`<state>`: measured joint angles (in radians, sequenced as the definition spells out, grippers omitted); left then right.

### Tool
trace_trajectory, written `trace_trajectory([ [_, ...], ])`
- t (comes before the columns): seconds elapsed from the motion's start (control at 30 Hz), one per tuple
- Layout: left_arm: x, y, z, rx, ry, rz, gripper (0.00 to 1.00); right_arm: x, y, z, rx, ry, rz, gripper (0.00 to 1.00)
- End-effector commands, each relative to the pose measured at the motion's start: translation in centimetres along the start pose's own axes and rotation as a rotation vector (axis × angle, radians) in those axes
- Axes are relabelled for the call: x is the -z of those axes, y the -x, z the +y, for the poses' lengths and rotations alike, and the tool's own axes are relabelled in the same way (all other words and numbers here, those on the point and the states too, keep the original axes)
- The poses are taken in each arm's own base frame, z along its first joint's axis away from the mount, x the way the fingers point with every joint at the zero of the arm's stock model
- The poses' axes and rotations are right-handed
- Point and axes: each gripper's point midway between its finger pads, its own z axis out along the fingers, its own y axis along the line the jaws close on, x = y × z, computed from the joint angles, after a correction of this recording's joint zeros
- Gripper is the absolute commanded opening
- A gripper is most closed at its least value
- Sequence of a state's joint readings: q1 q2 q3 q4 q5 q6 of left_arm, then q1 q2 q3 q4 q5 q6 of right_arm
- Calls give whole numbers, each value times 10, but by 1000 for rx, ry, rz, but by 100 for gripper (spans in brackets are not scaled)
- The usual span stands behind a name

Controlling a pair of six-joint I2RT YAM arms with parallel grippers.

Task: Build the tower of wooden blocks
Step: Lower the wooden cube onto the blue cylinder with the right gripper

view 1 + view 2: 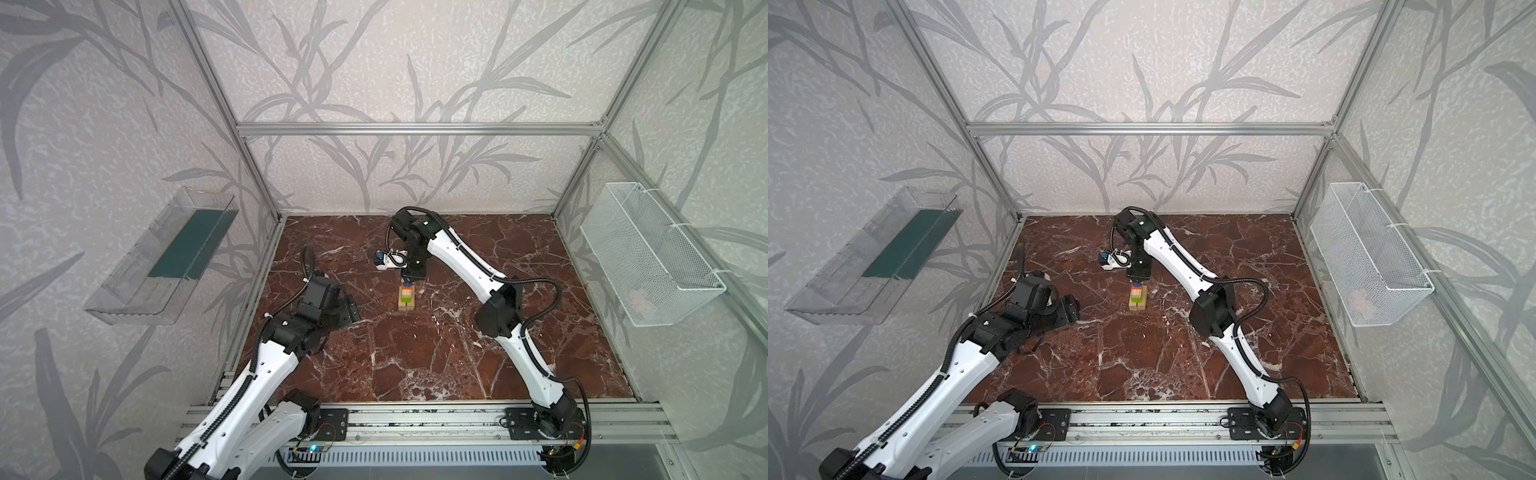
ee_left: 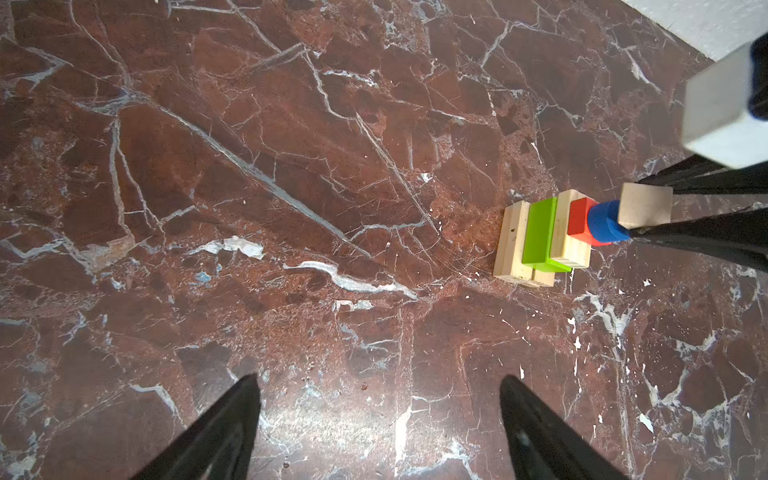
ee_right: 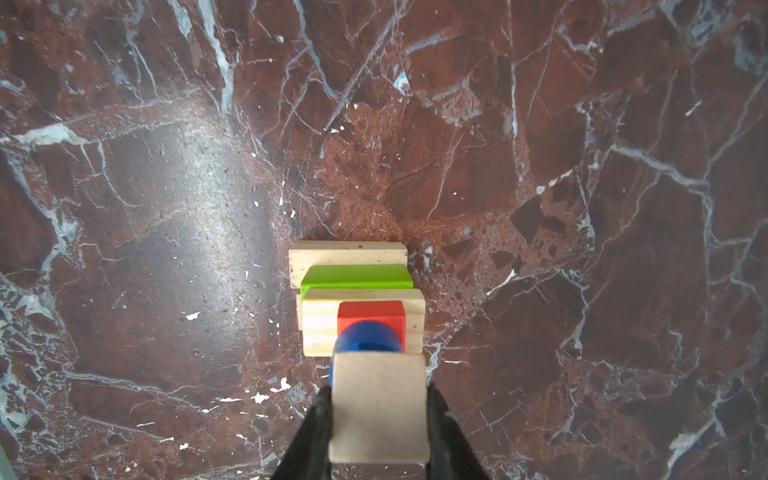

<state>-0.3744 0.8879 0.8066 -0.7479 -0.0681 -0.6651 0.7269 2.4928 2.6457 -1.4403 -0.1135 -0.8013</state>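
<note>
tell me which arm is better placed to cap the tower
Right: right gripper is shut on the wood piece above the blue disc topping the tower; left gripper is open and aside.

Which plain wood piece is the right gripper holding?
The squarish natural-wood piece at the top, above the blue disc, clamped in the right gripper. The other planks lie lower, beneath the green brick and beneath the red cube.

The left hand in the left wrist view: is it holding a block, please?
No, the left hand is open, its fingers apart over the marble tabletop with nothing between them.
</note>
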Motion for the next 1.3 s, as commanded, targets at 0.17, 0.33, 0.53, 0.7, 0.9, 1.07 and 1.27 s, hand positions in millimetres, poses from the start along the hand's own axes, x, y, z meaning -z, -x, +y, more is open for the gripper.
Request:
trace_trajectory([
  [0.17, -2, -3, 5, 15, 8, 3, 88, -9, -8, 10, 80, 45, 47, 24],
  [0.33, -2, -3, 5, 17, 8, 4, 88, -12, -8, 11, 85, 44, 54, 24],
  [0.53, -2, -3, 5, 17, 7, 3, 88, -13, -7, 11, 90, 41, 53, 25],
  [0.7, -2, -3, 5, 20, 5, 6, 88, -14, -6, 12, 93, 43, 56, 25],
  [0.9, -2, -4, 5, 17, 4, 8, 88, -16, -7, 11, 93, 43, 61, 26],
  [1.07, -2, -4, 6, 19, 7, 8, 88, -17, -8, 10, 93, 35, 68, 28],
  [1.27, -2, -4, 5, 20, 4, 9, 88, -14, -7, 8, 93, 26, 64, 31],
])
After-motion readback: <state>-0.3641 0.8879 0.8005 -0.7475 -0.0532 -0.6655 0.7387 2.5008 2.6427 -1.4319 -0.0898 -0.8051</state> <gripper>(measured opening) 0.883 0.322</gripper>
